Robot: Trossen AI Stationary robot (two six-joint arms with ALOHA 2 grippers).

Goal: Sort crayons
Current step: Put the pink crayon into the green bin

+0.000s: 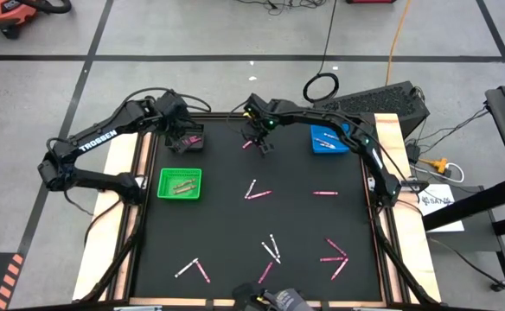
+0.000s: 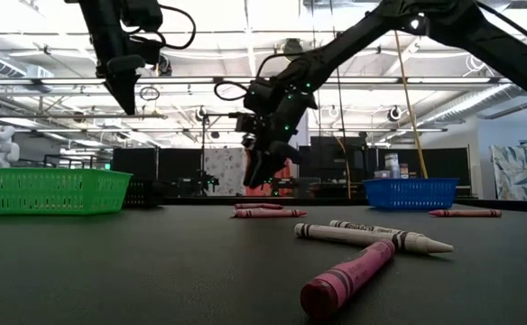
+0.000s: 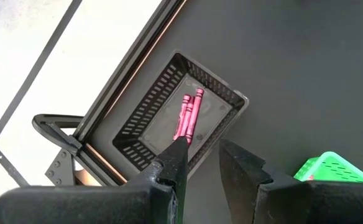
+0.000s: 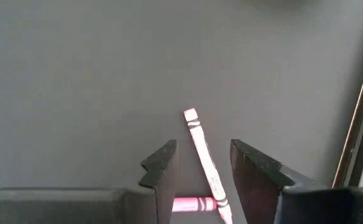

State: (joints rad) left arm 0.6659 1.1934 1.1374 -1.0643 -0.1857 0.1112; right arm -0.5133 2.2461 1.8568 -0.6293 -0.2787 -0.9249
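Pink and white crayons lie scattered on the black table top, such as a pair in the middle (image 1: 257, 192) and a white one (image 2: 372, 236) crossing a pink one (image 2: 349, 275) up close in the low view. My right gripper (image 1: 258, 141) hangs open above a white crayon (image 4: 203, 155) and a pink crayon (image 4: 191, 203) near the far edge, clear of both. My left gripper (image 3: 203, 158) is open and empty, high above a black basket (image 3: 150, 118) that holds pink crayons (image 3: 189, 115).
A green tray (image 1: 180, 183) with a few crayons stands at the left. A blue tray (image 1: 330, 138) with white crayons stands at the far right. More crayons lie near the front edge (image 1: 271, 250) and at the right (image 1: 325, 192). A wooden rim (image 1: 389, 155) frames the table.
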